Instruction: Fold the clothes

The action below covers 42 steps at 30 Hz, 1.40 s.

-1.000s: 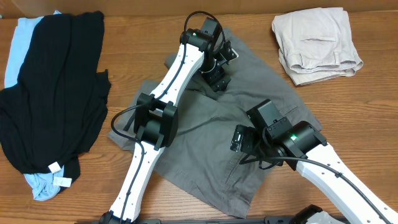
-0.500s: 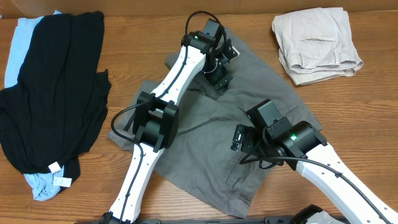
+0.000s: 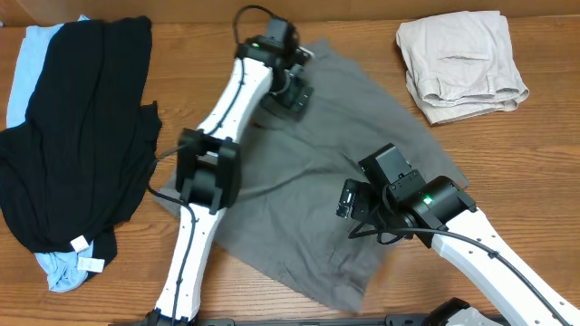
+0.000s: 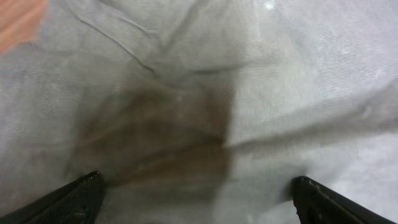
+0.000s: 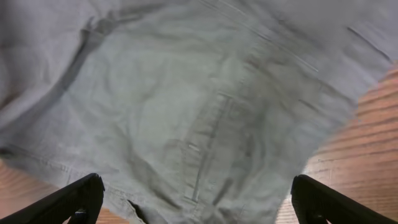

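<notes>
Gaping wide, both of them — left claw (image 3: 292, 92) hanging over the far part of the grey shorts (image 3: 308, 190), right claw (image 3: 350, 203) over the near right part, neither gripping anything. Risking, probably, pinching only a loose wrinkle and dragging the whole garment askew across the bench (image 3: 535, 145) instead of folding it. Lying spread and creased directly beneath both claws, those shorts; sitting well apart — beige shorts (image 3: 458, 63) far right, black garment (image 3: 82, 136) at the left.

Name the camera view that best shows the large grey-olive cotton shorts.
Overhead: the large grey-olive cotton shorts lie spread out, nearly the whole outline visible. The left wrist view shows only blurred, creased fabric; the right wrist view shows a pocket seam close up.
</notes>
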Each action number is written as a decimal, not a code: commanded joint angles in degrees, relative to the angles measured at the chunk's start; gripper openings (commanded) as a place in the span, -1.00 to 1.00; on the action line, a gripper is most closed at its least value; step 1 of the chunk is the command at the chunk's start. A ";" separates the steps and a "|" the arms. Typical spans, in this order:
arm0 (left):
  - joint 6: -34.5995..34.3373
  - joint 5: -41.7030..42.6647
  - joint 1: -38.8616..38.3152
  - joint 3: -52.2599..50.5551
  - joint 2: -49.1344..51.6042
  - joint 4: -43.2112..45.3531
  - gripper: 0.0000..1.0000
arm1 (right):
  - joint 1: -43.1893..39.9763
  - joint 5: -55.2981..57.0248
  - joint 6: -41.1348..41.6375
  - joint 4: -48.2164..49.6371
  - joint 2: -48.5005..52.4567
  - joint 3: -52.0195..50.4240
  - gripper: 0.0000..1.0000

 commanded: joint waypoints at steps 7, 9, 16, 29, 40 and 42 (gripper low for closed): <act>-8.87 -6.51 10.67 -3.41 5.05 -6.23 1.00 | -0.24 3.89 -0.37 3.96 1.66 1.03 1.00; -11.37 -6.47 12.87 -3.41 5.05 -9.60 1.00 | -0.33 5.53 -0.39 6.21 3.50 1.03 1.00; -12.11 -6.54 15.30 -3.41 5.05 -18.67 1.00 | -6.03 7.56 -3.48 14.03 12.79 1.01 1.00; -12.83 -5.51 15.08 14.08 2.99 -24.50 1.00 | -15.80 -3.39 -13.66 24.81 20.70 1.01 0.55; -12.76 -1.99 15.08 37.92 -6.56 -33.29 1.00 | -15.78 -13.44 -18.58 24.44 20.70 1.01 -0.92; -12.76 -1.97 15.08 37.92 -9.62 -33.33 0.99 | -15.52 -14.91 -19.50 24.00 20.70 1.01 -0.92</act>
